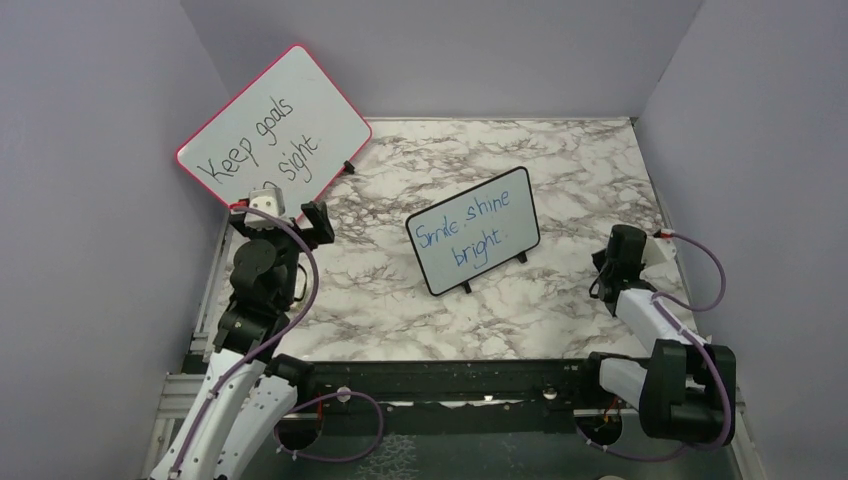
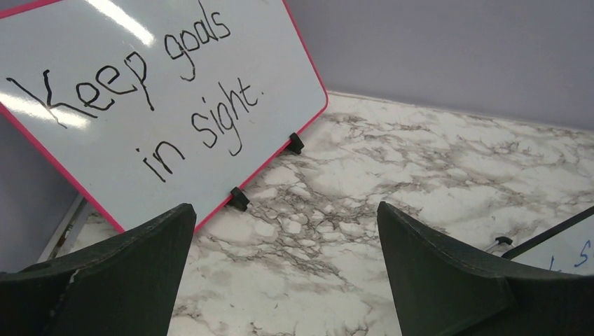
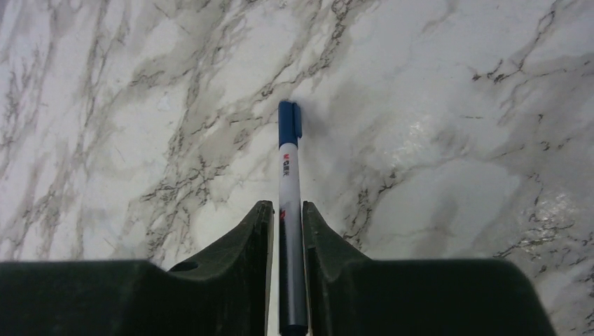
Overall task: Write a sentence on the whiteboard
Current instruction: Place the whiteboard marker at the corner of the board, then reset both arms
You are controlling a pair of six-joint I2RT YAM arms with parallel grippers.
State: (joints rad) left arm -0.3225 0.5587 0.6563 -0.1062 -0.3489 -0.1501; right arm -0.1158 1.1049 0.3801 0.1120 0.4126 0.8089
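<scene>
Item: whiteboard (image 1: 474, 232), upright at middle of desk (image 1: 560, 180); blue sentence (image 1: 465, 222) reads complete | right gripper (image 3: 287, 210): opening around capped blue marker (image 3: 288, 168), cap toward bare marble, well apart from whiteboard | left gripper (image 2: 286, 210): released, empty, near red-framed board (image 1: 275, 125) | we judge: lay marker low and flat, loosen slowly.

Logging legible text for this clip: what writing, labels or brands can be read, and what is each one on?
"Keep goals in sight." in black handwriting, on the red-framed board.
"Smile, shine bright." is the blue sentence, in two lines on the black-framed whiteboard.
The marker has red print on its white barrel, too small to read.
</scene>
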